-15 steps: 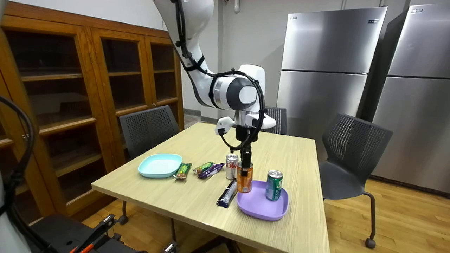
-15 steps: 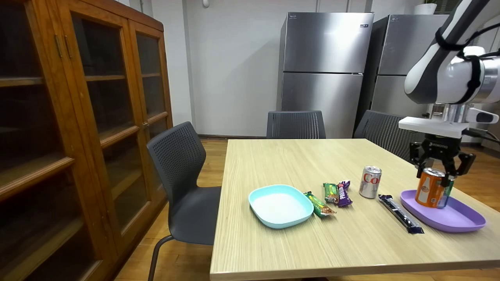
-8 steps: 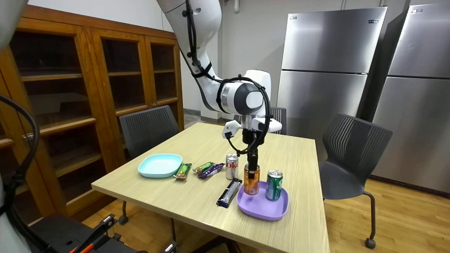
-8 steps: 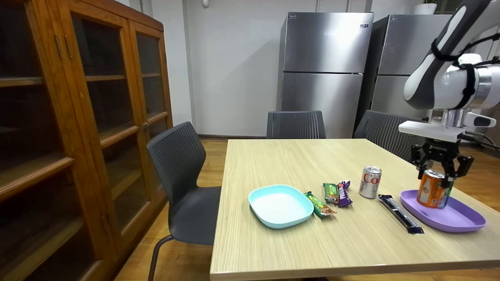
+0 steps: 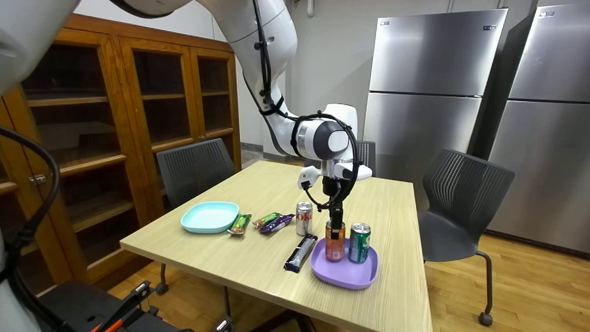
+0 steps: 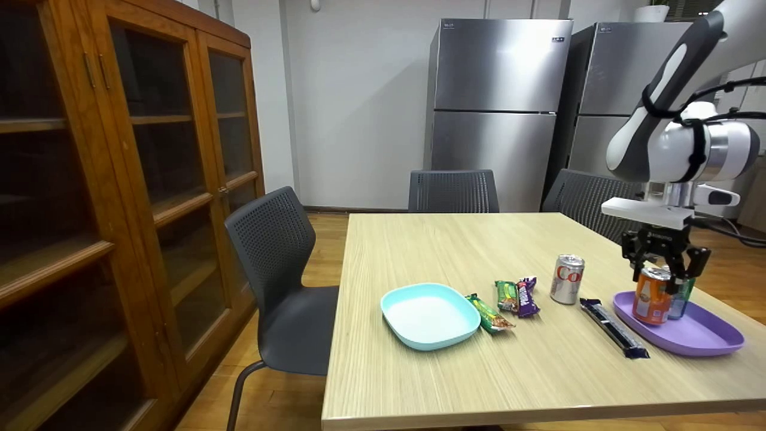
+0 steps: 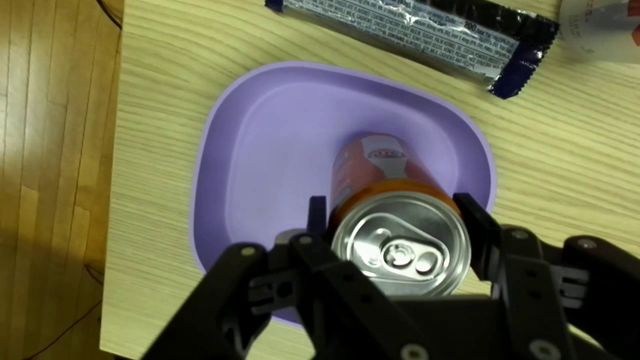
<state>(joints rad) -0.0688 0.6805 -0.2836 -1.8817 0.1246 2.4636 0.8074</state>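
Wooden cabinet [image 5: 132, 138] — steel fridges [image 6: 497, 149]

Compared with a second ago, the orange can [image 5: 335, 249] is shifting from the edge of the purple plate [image 5: 343, 277] to farther inside its rim, and it is showing lower in both exterior views (whether it is touching the plate's floor is proving hard to tell). The gripper [image 6: 655, 283] is travelling with the can, coming down nearer the plate. In an exterior view, more of the green can [image 6: 683, 302] inside the plate is becoming visible. Above the plate, the white arm [image 5: 283, 27] is sinking too, while a black cable [image 5: 56, 180] well away from the plate is bulging farther toward it
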